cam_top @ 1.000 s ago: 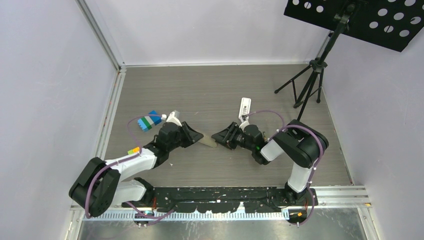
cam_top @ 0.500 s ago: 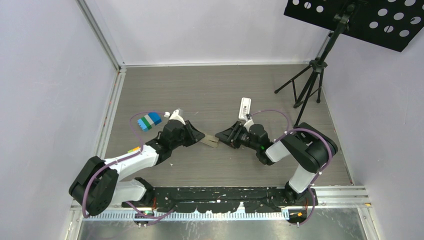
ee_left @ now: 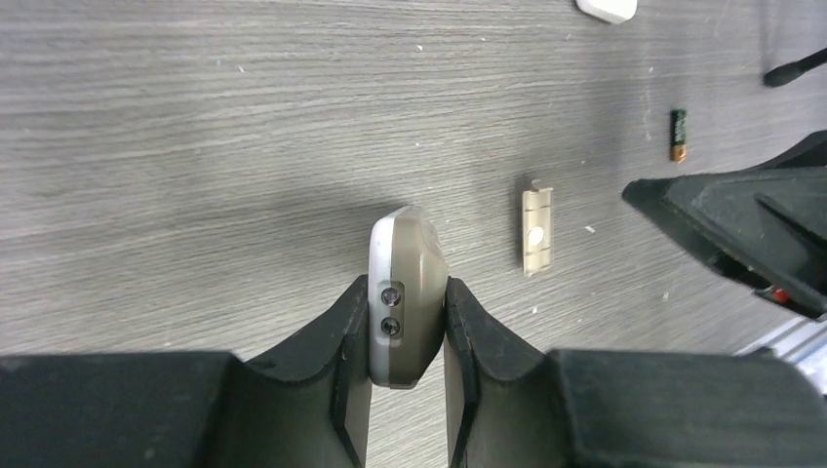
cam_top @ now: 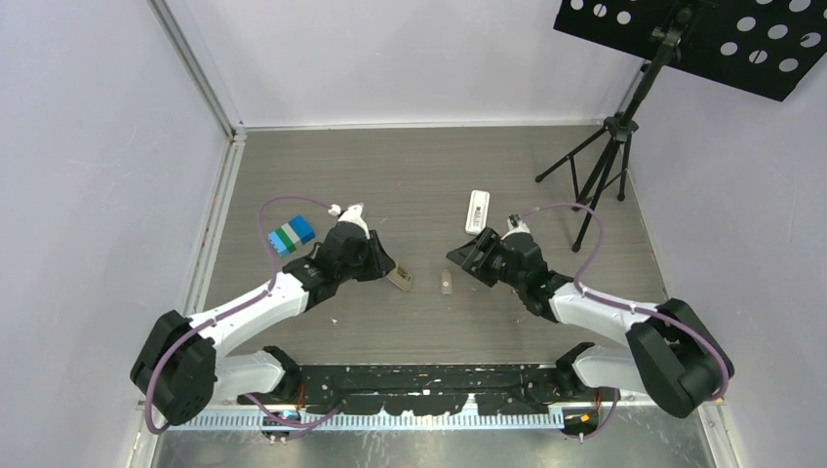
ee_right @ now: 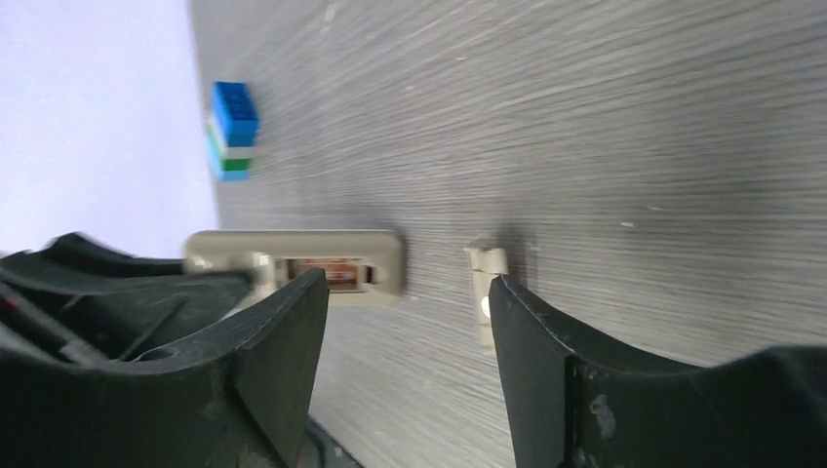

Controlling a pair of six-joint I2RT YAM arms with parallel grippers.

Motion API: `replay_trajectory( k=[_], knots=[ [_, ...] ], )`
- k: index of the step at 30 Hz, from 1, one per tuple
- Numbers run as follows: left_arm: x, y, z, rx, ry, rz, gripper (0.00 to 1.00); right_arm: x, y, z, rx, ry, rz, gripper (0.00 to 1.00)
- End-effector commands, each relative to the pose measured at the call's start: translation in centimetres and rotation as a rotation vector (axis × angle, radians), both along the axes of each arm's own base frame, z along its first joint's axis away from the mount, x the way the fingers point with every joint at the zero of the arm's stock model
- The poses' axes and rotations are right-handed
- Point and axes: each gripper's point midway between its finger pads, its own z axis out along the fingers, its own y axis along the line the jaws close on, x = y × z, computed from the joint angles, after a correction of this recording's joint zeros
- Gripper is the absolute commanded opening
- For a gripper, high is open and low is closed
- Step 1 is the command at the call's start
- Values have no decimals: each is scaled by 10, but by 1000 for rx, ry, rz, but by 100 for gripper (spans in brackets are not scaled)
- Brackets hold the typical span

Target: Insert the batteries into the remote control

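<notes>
Blue-and-green bricks (cam_top: 292, 234) lie farthest left on the grey wood-grain counter (cam_top: 390, 175). Next, the left pincer (ee_left: 408, 289) is clamped on a grey-tan bar (ee_left: 405, 244), held on edge. Near it lies a small tan clip (ee_left: 535, 232), then one dark battery (ee_left: 679, 135). The right pincer (ee_right: 410, 285) gapes wide, holding nothing. Beyond it, apart, lies a white oblong thing (cam_top: 476, 210).

Your left gripper (cam_top: 388, 271) reaches low toward the middle, its fingers (ee_left: 356, 322) pinched on the end of a grey-tan bar (ee_left: 405, 283). Your right gripper (cam_top: 460, 255) faces it from the other side, arm stretched out, fingers (ee_right: 293, 322) spread, holding nothing.
</notes>
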Motion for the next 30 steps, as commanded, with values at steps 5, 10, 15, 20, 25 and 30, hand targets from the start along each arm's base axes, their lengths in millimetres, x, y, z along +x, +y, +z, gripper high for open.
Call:
replay_trajectory(
  k=[5,10,15,20,25,30],
  knots=[
    [-19,17,2,221,7,-203,0,-24,-8,26,-233,-139,248,77],
    [-46,-31,51,4,-86,-517,0,-65,25,77,-80,-355,585,83],
    [-90,-60,95,-226,-143,-810,0,-92,35,101,-5,-447,752,83],
    [-110,-65,117,-321,-186,-922,0,-126,53,116,44,-515,896,83],
    [-120,-70,137,-401,-241,-995,0,-159,71,94,-14,-483,1042,81],
    [-126,-71,151,-436,-284,-1039,0,-164,80,107,47,-502,1051,59]
  ],
)
